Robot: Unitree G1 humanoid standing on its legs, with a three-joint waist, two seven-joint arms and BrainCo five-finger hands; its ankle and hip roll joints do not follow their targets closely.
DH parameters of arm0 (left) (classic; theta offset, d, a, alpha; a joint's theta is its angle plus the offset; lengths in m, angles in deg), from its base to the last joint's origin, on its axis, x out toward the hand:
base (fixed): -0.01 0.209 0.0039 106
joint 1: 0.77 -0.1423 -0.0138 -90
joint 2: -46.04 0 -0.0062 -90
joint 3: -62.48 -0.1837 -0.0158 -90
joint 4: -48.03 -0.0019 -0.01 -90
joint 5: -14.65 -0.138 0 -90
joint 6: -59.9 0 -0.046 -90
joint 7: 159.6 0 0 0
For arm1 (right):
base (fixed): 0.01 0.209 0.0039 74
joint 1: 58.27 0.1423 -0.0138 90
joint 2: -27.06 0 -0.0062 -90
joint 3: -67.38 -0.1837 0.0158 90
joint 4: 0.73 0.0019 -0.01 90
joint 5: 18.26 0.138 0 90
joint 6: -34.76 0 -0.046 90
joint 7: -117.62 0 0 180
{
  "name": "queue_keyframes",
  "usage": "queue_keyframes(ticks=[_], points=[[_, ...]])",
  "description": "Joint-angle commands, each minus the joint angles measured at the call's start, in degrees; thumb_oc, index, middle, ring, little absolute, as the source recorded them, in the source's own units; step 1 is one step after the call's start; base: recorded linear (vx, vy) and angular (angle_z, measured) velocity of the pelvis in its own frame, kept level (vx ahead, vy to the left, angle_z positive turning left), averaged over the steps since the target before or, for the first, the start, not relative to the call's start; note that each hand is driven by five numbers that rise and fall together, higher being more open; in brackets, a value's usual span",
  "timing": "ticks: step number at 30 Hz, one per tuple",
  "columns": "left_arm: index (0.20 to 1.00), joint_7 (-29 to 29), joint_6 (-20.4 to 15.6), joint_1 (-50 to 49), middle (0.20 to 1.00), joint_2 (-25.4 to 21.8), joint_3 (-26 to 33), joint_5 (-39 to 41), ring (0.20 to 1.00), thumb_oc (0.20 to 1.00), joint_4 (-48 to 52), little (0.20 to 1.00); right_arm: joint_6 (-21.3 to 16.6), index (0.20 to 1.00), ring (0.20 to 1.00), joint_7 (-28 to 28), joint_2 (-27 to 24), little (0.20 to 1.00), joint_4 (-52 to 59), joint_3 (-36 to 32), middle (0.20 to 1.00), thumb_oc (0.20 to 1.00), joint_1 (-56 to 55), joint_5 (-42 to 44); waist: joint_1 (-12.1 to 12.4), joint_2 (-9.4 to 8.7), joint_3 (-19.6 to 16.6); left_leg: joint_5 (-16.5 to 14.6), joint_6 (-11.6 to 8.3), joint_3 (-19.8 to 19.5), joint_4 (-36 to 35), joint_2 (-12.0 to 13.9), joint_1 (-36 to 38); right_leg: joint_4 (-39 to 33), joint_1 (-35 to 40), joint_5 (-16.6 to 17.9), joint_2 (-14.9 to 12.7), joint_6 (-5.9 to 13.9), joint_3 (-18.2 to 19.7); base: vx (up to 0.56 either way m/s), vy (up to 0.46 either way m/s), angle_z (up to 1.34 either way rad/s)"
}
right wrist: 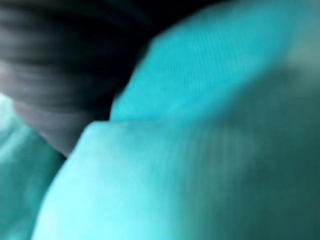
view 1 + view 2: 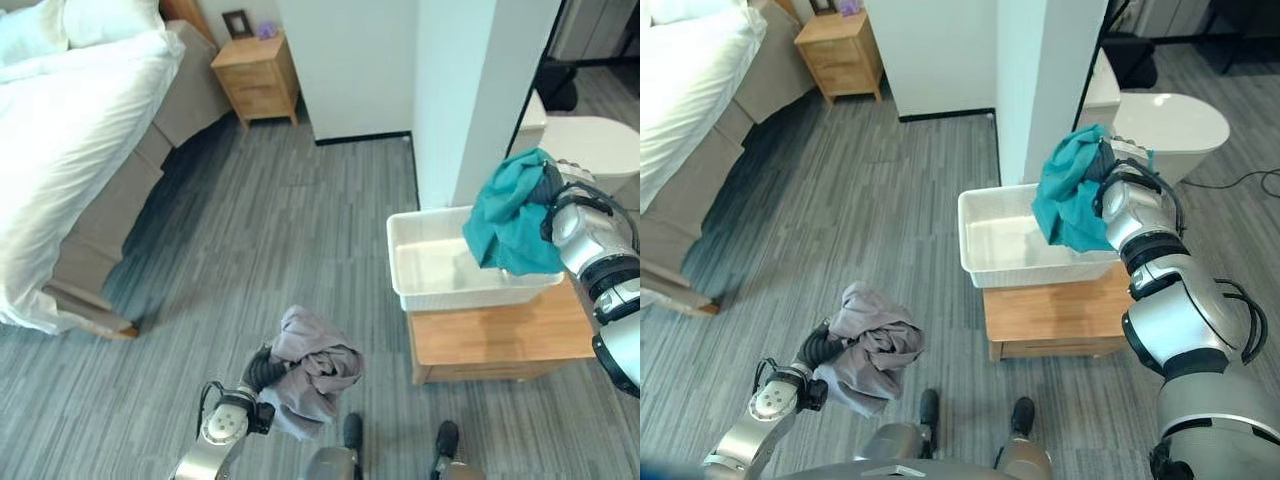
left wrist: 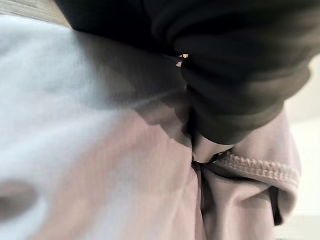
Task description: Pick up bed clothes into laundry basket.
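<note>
Grey plank flooring (image 2: 290,220) is seen in the left eye view, with a bed (image 2: 70,130) under white bedding at the robot's left and a small wooden nightstand (image 2: 257,75) beyond it. A white laundry basket (image 2: 425,290) is set on a low wooden desk (image 2: 500,345) at the robot's right, beside a white pillar (image 2: 480,90); no clothing can be made out lying inside it. A teal garment (image 2: 512,215) is held bunched in the right robot hand (image 2: 560,190) and hangs over the basket's right end. Lower down, a grey garment (image 2: 312,368) is gripped by the left robot hand (image 2: 262,370) above the floor, well apart from the basket. In the right eye view the same scene is shown, and a white toilet (image 2: 1165,120) is seen past the pillar, behind the right arm. In the left wrist view grey cloth with a stitched hem is pressed against the dark ribbed cover, and the fingers are hidden by it. In the right wrist view teal cloth is crowded against the cover, the fingers again being covered.
</note>
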Motion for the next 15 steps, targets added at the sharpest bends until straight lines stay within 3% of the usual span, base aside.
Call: queue_keyframes(ticks=[1,5,6,7,15], points=[[0.200,1.75,-5.09,5.82,0.200,-4.51,-1.32,2.21,0.200,0.200,2.46,0.200,-1.20,0.200,0.200,2.70,-4.72,0.200,-0.53,4.32,0.200,0.200,10.55,0.79,1.01,-2.68,2.17,-0.95,-3.79,-1.91,0.63,0.54,-3.99,1.85,0.64,-9.31,-2.45,3.67,4.20,-0.06,0.028,0.01],[0.200,2.70,-5.64,7.01,0.200,-4.51,-1.40,2.54,0.200,0.200,1.44,0.200,-1.45,0.200,0.200,2.70,-6.58,0.200,-3.53,5.43,0.200,0.200,12.78,2.78,1.91,-2.46,2.94,-0.36,-3.71,-2.70,0.63,-0.22,-7.42,1.95,-2.79,-8.59,-2.63,3.87,5.21,-0.03,0.040,0.05],[0.200,2.77,-5.81,7.34,0.200,-4.53,-1.58,2.49,0.200,0.200,1.24,0.200,-1.43,0.564,0.564,2.54,-6.75,0.564,-4.76,6.11,0.564,0.564,13.51,3.37,2.26,-2.16,3.18,-0.23,-3.60,-3.04,0.63,-0.62,-8.22,1.99,-3.35,-8.50,-2.89,3.94,5.42,0.00,0.075,0.21],[0.200,2.84,-5.89,7.80,0.200,-4.50,-1.84,2.37,0.200,0.200,0.80,0.200,-1.54,1.000,1.000,2.38,-6.29,1.000,-5.32,6.08,1.000,1.000,13.62,4.41,2.58,-1.71,3.35,-0.24,-3.35,-3.29,0.63,-1.11,-8.51,2.07,-3.57,-8.38,-3.15,4.01,5.57,0.01,0.087,0.19],[0.200,3.09,-5.73,9.13,0.200,-4.01,-1.59,1.40,0.200,0.200,-1.62,0.200,-1.96,1.000,1.000,3.50,-5.71,1.000,0.08,5.77,1.000,1.000,14.74,6.24,2.30,-1.92,3.08,-1.65,-3.06,-2.46,0.63,-1.75,-6.19,1.62,-1.10,-8.50,-4.21,4.69,5.18,0.02,0.047,0.05]])
